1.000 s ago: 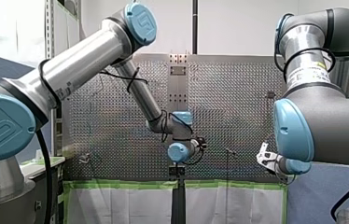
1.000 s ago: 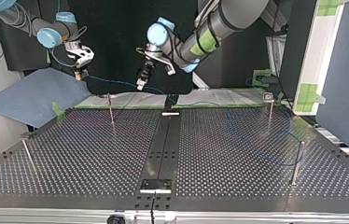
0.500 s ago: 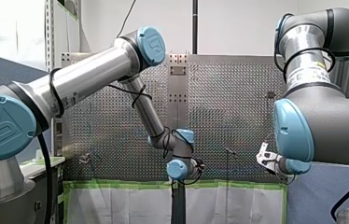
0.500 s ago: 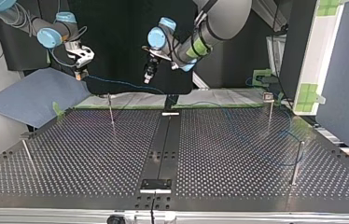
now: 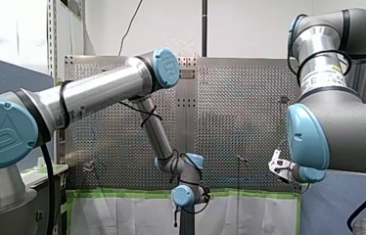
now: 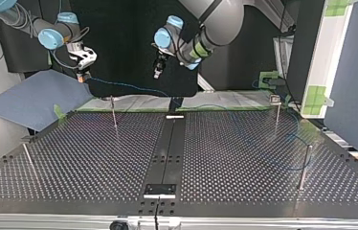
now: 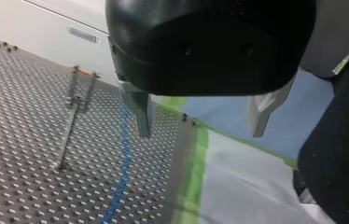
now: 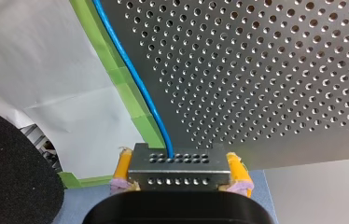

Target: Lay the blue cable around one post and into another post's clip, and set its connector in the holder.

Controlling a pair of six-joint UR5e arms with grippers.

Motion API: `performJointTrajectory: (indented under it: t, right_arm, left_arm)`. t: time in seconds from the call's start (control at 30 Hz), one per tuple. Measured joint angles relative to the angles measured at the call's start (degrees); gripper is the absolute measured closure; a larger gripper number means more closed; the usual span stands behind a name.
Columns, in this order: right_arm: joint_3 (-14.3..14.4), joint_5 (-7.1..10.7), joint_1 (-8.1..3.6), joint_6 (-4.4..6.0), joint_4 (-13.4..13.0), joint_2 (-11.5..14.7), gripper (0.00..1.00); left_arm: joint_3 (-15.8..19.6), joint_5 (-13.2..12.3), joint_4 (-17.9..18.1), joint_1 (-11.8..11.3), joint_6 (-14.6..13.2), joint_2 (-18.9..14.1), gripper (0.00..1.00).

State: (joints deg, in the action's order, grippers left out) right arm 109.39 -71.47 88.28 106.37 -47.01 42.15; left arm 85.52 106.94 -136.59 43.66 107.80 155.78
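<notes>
Two yellow-padded fingers [image 8: 123, 169] of my right gripper [image 8: 178, 173] are clamping the perforated metal connector [image 8: 196, 158] from both sides. The blue cable [image 8: 135, 79] is leaving the connector's forward face and running ahead along the green tape [image 8: 112, 60] at the edge of the perforated table [image 8: 280, 70]. My left gripper [image 7: 203, 133] is standing released, its metal fingers [image 7: 141, 114] wide apart with nothing between them, hovering over the taped table edge. Ahead of it the cable is crossing the plate near a thin post [image 7: 70, 126] with a forked clip [image 7: 81, 74] at its top; whether the cable is touching the plate I cannot tell. In the top view my right gripper is hanging off the table's far corner at the view's left, above a blue-grey sheet [image 6: 33, 98]. From it the cable is sagging through the air toward the middle of the far edge, behind the far post [image 6: 114, 112]. My left gripper is pointing down above that span, apart from the cable. Past the middle the cable is showing only faintly, near the right-hand post [image 6: 304, 165]; whether it is wrapping any post I cannot tell.
</notes>
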Motion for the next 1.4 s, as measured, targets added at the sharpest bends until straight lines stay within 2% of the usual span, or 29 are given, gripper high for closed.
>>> performJointTrajectory:
  t: [0.47,0.6,0.73,0.87,1.03,1.23,1.4]
  right_arm:
    - [0.01,0.01,0.01,0.01,-0.02,-0.02,1.0]
    - [0.0,0.01,0.01,0.0,-0.02,-0.03,1.0]
    - [0.0,0.02,0.02,0.0,-0.02,-0.03,1.0]
    - [0.0,0.07,0.01,0.0,-0.02,-0.04,1.0]
    - [0.0,0.1,0.01,0.0,-0.06,-0.05,1.0]
    - [0.02,0.1,0.01,0.0,-0.11,-0.04,1.0]
    - [0.0,0.1,0.01,0.0,-0.24,-0.12,1.0]
  left_arm:
    - [-7.76,-0.04,-6.58,-0.5,0.58,8.18,0.0]
    - [-9.67,0.01,-8.77,-0.82,0.52,9.36,0.0]
    - [-11.29,0.15,-10.9,-1.04,0.32,9.57,0.0]
    - [-12.61,1.35,-12.97,-1.26,0.07,9.45,0.0]
    - [-13.05,2.04,-13.68,-1.34,-0.14,9.27,0.0]
    - [-12.99,2.85,-14.92,-1.19,-0.87,7.17,0.0]
    - [-11.42,3.58,-14.63,-1.02,-1.45,4.58,0.0]
